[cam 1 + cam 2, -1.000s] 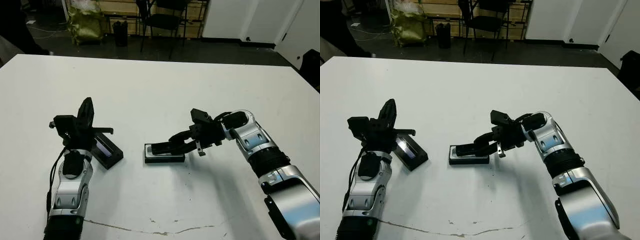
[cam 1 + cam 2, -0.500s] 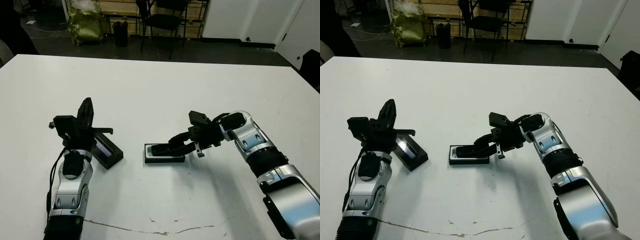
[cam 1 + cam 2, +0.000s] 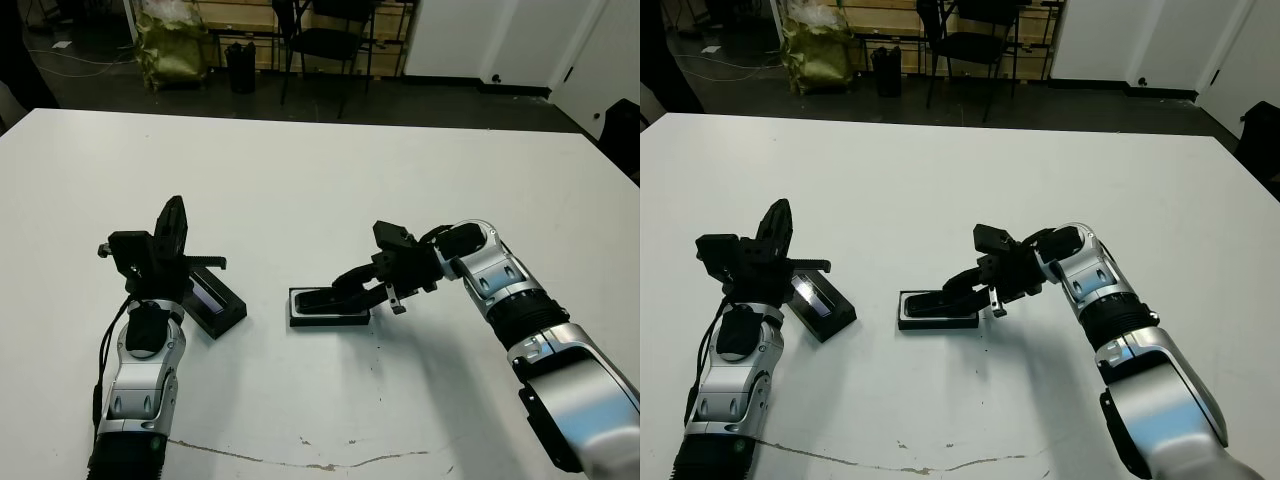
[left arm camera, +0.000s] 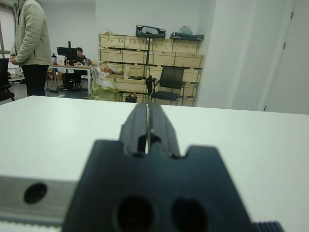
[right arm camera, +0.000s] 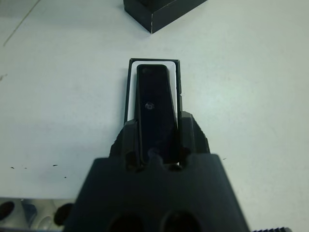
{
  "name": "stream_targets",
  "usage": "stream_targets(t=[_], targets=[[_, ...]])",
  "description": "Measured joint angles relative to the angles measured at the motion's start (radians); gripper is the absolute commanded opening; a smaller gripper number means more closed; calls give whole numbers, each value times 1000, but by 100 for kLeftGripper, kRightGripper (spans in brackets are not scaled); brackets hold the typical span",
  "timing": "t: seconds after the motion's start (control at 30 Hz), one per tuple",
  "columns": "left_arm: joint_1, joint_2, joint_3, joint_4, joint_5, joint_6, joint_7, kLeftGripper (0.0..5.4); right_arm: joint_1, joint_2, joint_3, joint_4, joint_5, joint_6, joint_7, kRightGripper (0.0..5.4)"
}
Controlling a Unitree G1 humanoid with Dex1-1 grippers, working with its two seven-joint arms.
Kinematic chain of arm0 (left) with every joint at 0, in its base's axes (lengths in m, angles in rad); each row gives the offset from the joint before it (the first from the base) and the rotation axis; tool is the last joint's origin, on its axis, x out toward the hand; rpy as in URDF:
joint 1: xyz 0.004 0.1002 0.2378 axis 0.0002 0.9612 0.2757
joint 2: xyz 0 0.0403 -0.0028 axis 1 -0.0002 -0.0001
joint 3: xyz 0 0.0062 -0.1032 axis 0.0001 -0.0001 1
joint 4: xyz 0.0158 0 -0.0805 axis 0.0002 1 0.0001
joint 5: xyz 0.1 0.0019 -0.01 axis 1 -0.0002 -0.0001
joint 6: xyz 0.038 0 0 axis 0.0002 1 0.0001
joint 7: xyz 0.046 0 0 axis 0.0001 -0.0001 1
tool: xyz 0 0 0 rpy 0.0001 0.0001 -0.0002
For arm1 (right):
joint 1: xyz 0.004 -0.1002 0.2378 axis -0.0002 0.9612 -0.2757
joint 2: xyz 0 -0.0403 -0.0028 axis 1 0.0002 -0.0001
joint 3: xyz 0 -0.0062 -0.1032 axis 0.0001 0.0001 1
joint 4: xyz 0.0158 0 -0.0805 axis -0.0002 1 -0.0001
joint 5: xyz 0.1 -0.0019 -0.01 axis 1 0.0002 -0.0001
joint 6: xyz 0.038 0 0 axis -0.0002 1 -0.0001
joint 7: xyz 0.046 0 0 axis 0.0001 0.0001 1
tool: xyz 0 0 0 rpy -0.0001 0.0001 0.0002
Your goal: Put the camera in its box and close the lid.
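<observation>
You're about halfway: your right gripper (image 5: 155, 145) grips the camera (image 5: 155, 107) over the box (image 5: 131, 82) mid-table, not let go yet. The lid (image 3: 212, 300) sits by your left gripper (image 3: 175, 228) (fingers pressed together, empty), so closing is all ahead.

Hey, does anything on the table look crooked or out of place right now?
Nothing looks damaged or spilled. The camera is lined up over the box, held between the right gripper fingers. The lid lies apart, askew to the box, beside the shut left gripper. A faint crack-like line marks the table.
</observation>
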Motion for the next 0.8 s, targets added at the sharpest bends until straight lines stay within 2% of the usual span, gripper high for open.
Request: stream_targets(t=[0.33, 0.73, 0.8], targets=[[2, -5, 0, -5, 6, 2, 8, 0, -28, 21, -4, 66, 2, -2, 16, 67], [1, -5, 0, 8, 1, -16, 4, 0, -51, 41, -16, 150, -8, -63, 19, 67], [1, -5, 0, 9, 0, -16, 4, 0, -59, 48, -25, 182, -4, -73, 28, 105]])
